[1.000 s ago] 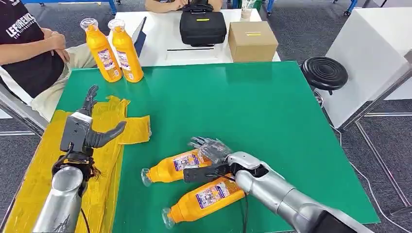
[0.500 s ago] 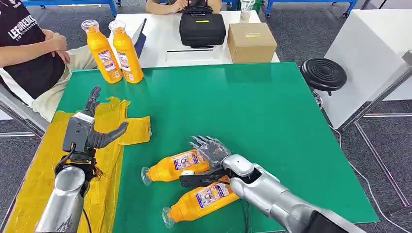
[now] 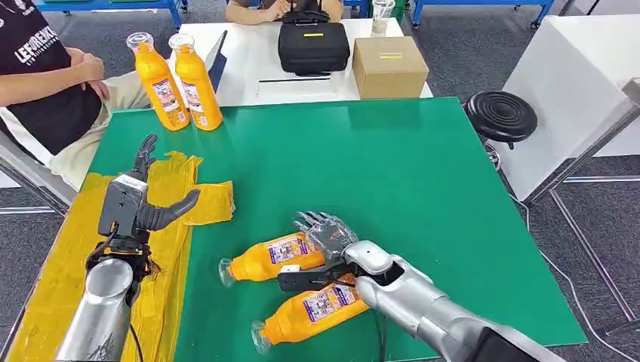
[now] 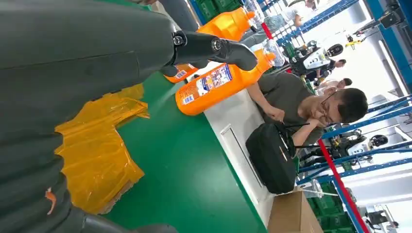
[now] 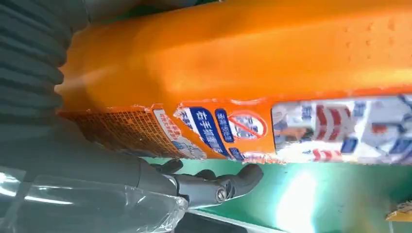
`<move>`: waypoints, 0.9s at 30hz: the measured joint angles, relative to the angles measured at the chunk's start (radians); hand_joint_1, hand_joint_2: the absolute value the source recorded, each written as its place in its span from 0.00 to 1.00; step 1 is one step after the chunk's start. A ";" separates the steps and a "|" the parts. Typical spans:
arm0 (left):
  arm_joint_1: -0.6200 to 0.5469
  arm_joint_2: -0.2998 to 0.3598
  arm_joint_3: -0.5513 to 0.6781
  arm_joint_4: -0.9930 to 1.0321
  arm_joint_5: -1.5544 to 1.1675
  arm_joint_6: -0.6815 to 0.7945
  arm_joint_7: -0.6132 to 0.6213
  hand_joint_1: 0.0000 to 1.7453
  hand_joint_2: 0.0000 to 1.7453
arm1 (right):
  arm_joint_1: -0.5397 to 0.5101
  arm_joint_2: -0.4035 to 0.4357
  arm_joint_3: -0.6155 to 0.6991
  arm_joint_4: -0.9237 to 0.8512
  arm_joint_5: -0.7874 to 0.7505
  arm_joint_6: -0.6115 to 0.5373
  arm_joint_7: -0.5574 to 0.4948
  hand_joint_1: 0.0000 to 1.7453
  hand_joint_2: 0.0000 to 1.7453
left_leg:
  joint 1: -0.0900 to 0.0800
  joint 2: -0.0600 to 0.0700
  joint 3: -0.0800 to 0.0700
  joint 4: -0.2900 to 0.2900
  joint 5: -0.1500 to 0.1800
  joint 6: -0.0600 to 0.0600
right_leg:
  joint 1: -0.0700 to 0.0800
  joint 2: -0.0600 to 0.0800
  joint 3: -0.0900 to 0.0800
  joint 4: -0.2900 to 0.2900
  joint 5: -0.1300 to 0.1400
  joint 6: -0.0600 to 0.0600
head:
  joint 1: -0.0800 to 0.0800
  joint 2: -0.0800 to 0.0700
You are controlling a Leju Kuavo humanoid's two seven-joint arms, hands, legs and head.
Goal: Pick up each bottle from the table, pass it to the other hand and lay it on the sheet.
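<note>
Little has moved: only the right hand [image 3: 326,240] has crept a touch lower over the upper bottle [image 3: 273,258], fingers draped over its base and thumb under, not yet clenched. That bottle lies near the table's [image 3: 392,166] front edge, just beside a second [image 3: 309,311], necks toward the sheet [image 3: 170,226]. The left hand [image 3: 140,197] hovers released above the sheet at the left edge, seemingly poised to receive the pass.

A green table [image 3: 392,166] stands on a grey carpeted floor [image 3: 483,45], with a white table [image 3: 249,75] butted against its far edge carrying a black case [image 3: 313,45] and a cardboard box [image 3: 390,66]. To the right are a black round stool [image 3: 502,115] and a white cabinet [image 3: 573,83]. People sit at the far left and beyond the white table; blue metal racks [image 4: 350,160] stand further back in bright light.
</note>
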 measured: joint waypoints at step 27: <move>0.037 -0.005 0.000 -0.040 -0.026 -0.010 -0.005 0.00 1.00 | 0.220 0.042 -0.323 -0.242 0.018 -0.183 -0.082 1.00 1.00 | 0.000 -0.004 -0.009 0.000 0.000 0.000 | 0.000 -0.001 -0.007 0.000 0.000 0.000 | 0.000 0.000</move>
